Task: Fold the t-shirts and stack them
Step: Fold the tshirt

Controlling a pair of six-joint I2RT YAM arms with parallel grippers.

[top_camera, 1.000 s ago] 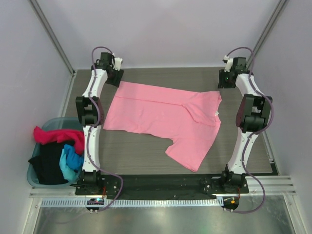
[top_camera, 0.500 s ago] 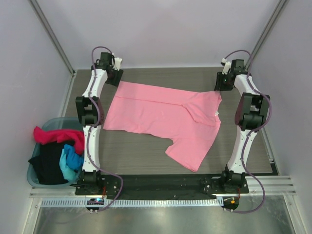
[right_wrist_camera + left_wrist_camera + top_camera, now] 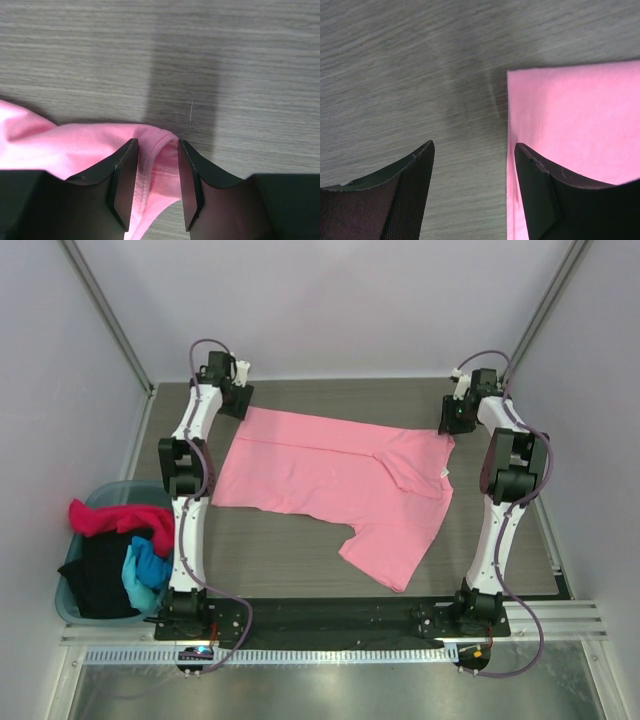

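The light pink t-shirt (image 3: 340,485) lies spread on the table, its small white label (image 3: 443,473) near the right side. My left gripper (image 3: 238,400) is at the shirt's far left corner. In the left wrist view it (image 3: 474,145) is open, low over the table, with the shirt's edge (image 3: 570,115) running between the fingers. My right gripper (image 3: 452,420) is at the far right corner. In the right wrist view it (image 3: 156,144) is open, and the folded pink corner (image 3: 160,165) lies between the jaws, not pinched.
A teal basket (image 3: 62,598) stands off the table's left edge, holding a magenta shirt (image 3: 110,517), a black one (image 3: 100,575) and a bright blue one (image 3: 145,565). Grey wood-grain table (image 3: 300,560) lies in front of the pink shirt. White walls stand close round the table.
My right gripper has moved left and down onto the shirt's far right corner. The left gripper has barely shifted. The shirt lies as before.
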